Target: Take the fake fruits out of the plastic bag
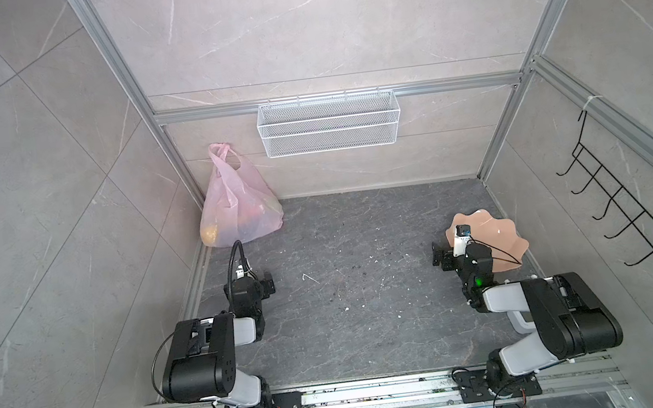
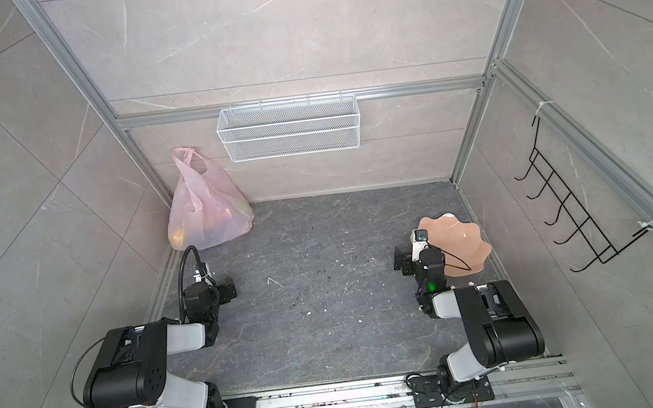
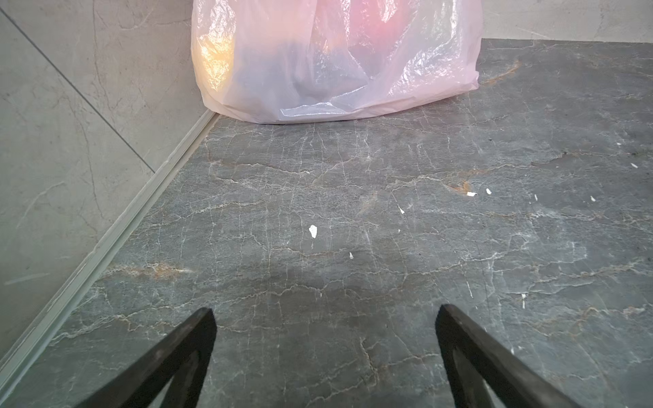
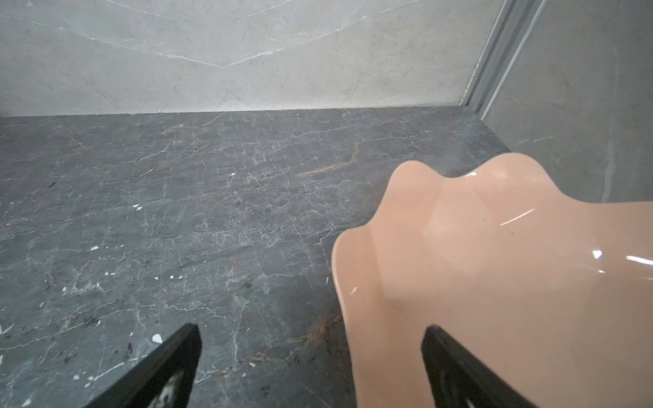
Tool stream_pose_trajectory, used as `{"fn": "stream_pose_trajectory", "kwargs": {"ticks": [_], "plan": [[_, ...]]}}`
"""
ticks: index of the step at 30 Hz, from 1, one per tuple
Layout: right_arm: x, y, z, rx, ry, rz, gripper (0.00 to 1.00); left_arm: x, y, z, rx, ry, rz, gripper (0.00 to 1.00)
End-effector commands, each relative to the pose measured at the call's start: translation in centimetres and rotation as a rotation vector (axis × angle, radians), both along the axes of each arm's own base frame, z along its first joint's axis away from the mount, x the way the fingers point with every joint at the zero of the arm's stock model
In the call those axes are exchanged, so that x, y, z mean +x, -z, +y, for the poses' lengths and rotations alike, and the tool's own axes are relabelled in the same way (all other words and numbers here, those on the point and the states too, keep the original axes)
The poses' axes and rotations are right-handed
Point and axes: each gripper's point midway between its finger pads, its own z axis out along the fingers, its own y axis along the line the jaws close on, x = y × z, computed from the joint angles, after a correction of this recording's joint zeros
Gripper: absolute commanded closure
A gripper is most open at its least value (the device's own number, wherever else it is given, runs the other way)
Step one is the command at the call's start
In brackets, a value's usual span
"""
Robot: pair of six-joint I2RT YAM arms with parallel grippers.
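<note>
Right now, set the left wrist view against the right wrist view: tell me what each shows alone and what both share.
Left wrist only: the plastic bag in the corner, the fake fruits just blurred colours through it. Right wrist only: the peach plate, nothing on its visible part. Both: the dark table, a grey wall, and that arm's own gripper, open and empty: left gripper, right gripper.

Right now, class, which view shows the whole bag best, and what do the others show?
Both top views: the bag stands whole in the far left corner, handles up. The left wrist view shows only its lower part; the right wrist view misses it.
</note>
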Motion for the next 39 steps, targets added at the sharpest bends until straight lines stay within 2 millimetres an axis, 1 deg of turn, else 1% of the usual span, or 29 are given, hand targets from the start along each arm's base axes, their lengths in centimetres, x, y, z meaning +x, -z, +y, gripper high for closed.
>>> {"fn": "stream_pose_trajectory", "kwargs": {"ticks": [1,29,30,31,33,35,37,39], "plan": [[0.0,0.0,0.0,0.000,-0.005,-0.002,0.00,1.1,-1.9,0.3,-0.015,-0.013,-0.064,0.00],[0.0,0.0,0.0,0.003,-0.004,-0.004,0.00,1.0,-2.0,0.3,-0.014,-0.014,-0.068,0.00],[0.0,-0.1,-0.1,0.004,-0.001,-0.009,0.00,1.0,-2.3,0.3,-0.005,-0.014,-0.080,0.00],[0.0,-0.3,-0.1,0.003,0.002,-0.008,0.00,0.8,-2.5,-0.2,-0.006,0.012,-0.084,0.00],[0.0,-0.5,0.3,0.000,-0.026,-0.002,0.00,0.6,-3.1,-1.0,-0.002,0.055,-0.091,0.00],[-0.2,-0.8,1.0,-0.004,-0.070,-0.010,0.00,0.1,-3.8,-1.0,0.005,0.052,-0.115,0.00],[-0.7,-1.4,1.2,-0.004,-0.085,-0.034,0.00,-0.4,-4.7,-1.2,0.021,0.048,-0.129,0.00],[-1.7,-2.2,1.2,-0.007,-0.084,-0.082,0.00,-0.9,-6.0,-1.8,0.054,0.049,-0.151,0.00]]}}
